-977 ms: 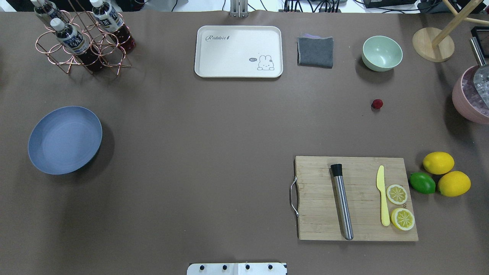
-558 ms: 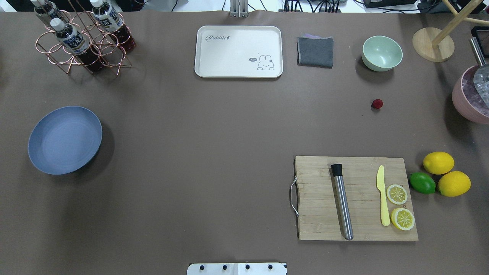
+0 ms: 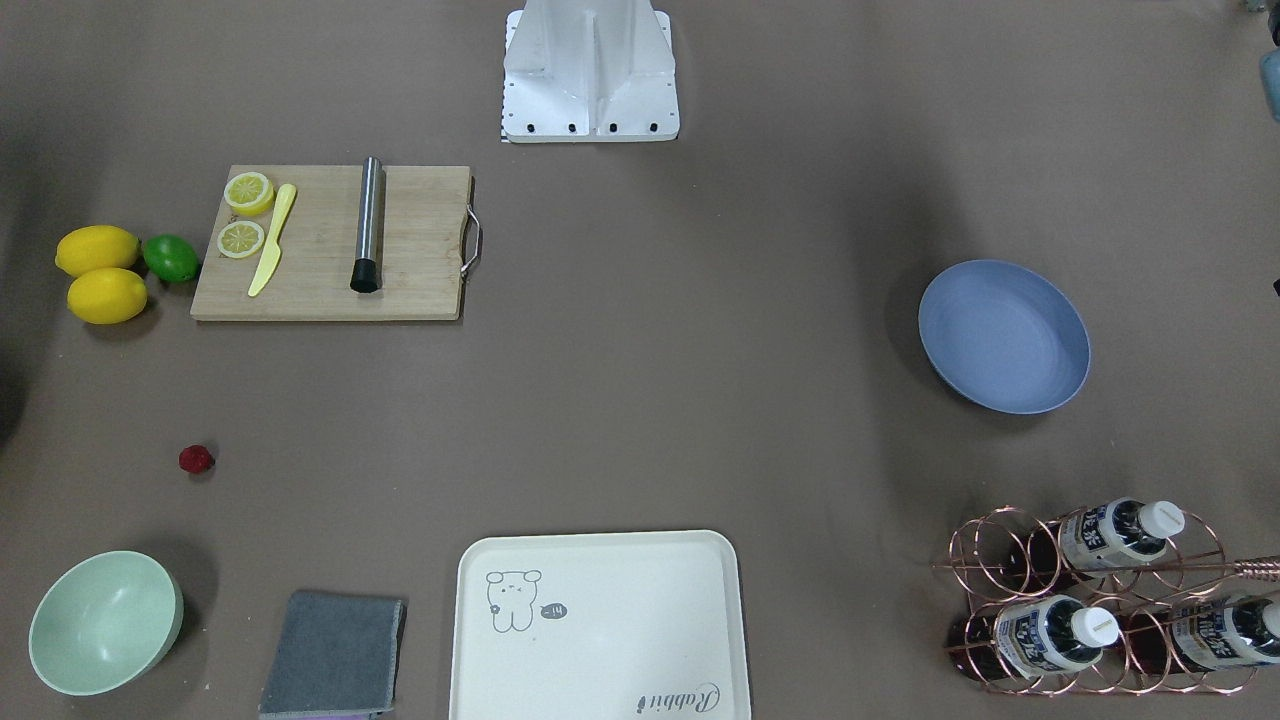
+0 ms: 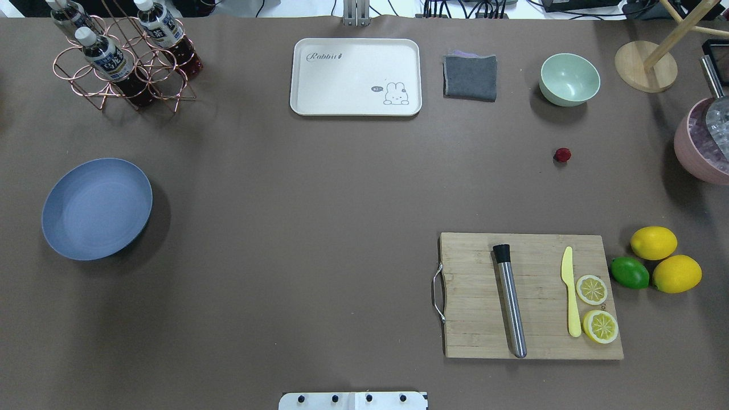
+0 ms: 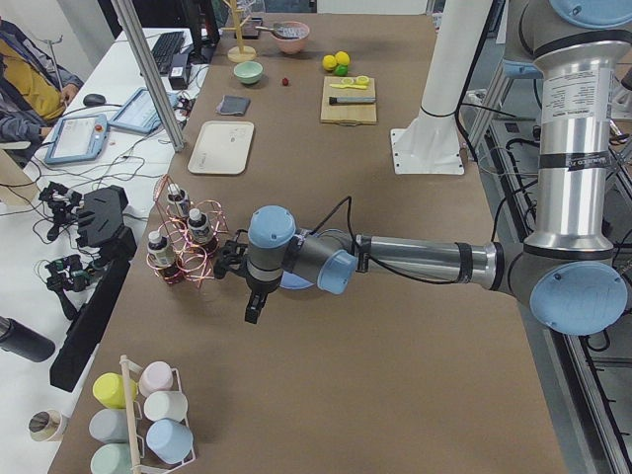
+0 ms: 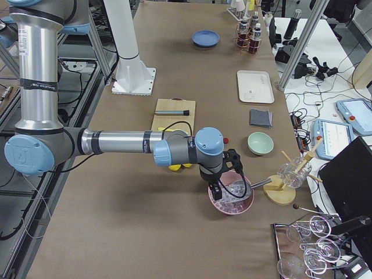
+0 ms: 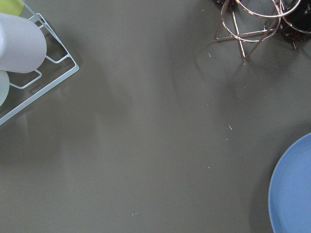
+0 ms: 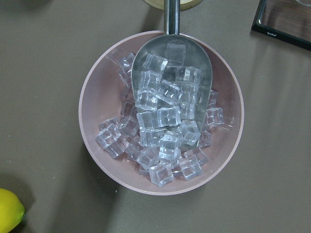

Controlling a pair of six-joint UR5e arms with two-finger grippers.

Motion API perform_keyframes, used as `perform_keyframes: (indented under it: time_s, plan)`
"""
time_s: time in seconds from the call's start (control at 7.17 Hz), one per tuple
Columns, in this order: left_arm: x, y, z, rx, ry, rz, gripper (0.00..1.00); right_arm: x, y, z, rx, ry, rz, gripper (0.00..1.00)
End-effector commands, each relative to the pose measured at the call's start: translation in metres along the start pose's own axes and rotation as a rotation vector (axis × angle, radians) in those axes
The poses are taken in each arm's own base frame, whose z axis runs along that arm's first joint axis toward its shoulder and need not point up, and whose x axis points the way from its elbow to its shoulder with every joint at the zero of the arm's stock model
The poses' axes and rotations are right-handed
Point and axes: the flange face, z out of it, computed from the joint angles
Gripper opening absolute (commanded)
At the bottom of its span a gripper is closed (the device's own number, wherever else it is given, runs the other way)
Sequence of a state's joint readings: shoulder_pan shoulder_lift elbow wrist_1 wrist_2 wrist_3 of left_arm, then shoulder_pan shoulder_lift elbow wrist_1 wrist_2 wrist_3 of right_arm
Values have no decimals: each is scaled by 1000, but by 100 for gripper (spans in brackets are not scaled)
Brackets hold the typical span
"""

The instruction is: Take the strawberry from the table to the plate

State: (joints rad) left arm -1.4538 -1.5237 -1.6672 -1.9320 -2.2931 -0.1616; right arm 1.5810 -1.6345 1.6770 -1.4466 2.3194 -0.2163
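Locate the strawberry [image 4: 562, 155] lying on the bare table [image 4: 319, 188], in the right half of the overhead view. From it, find the mint-green bowl [image 4: 569, 79] at 12 o'clock, the wooden cutting board [image 4: 472, 296] at 6 o'clock and the blue-grey plate [image 4: 97, 208] well apart at 9 o'clock. The right gripper [image 6: 216, 192] hangs over the pink bowl of ice cubes [image 8: 90, 97]. The left gripper [image 5: 253, 308] hangs beside the plate. You cannot tell either claw's opening, since only side views show them.

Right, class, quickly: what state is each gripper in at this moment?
Left gripper: cannot be told; it shows only in a side view.
Right gripper: cannot be told; likewise, a side view only.
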Motion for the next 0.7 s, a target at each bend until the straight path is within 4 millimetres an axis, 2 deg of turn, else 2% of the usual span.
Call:
perform_keyframes:
  time_s: [0.0,0.56]
  plan:
    - [1,0,3,-3,2,3,98,0,0,1,-1,0,0,100]
    - [2,0,2,-1,4,-1,98,-2,-1,-1,2,-1,-3,100]
